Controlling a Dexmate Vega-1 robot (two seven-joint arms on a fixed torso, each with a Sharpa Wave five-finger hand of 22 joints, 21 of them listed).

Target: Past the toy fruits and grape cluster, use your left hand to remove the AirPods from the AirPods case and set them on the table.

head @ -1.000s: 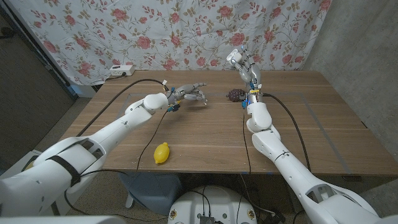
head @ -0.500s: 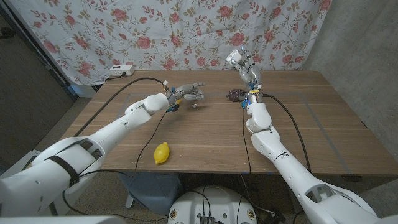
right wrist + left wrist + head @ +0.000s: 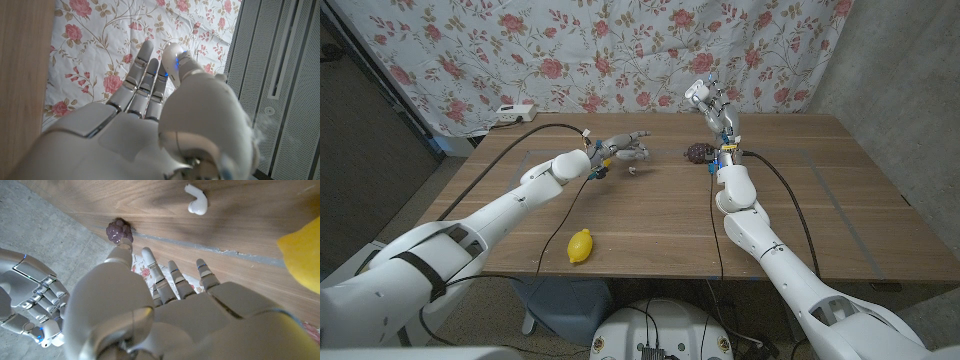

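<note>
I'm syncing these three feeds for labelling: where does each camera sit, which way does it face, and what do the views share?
Head view: on the robot's head, looking down over the table; both arms, left hand, raised right hand, lemon.
Left wrist view: on the left wrist, along the left hand's palm side to the tabletop; AirPod, grape cluster.
Right wrist view: on the right wrist, along the right hand toward the floral cloth.
Shared: head and left wrist views both show the AirPod, grapes, lemon and right hand.

Table: matt wood grain. Earbud: glossy white plastic. Lemon smooth plastic. Backdrop: floral cloth. Fingers: smooth metal/plastic.
</note>
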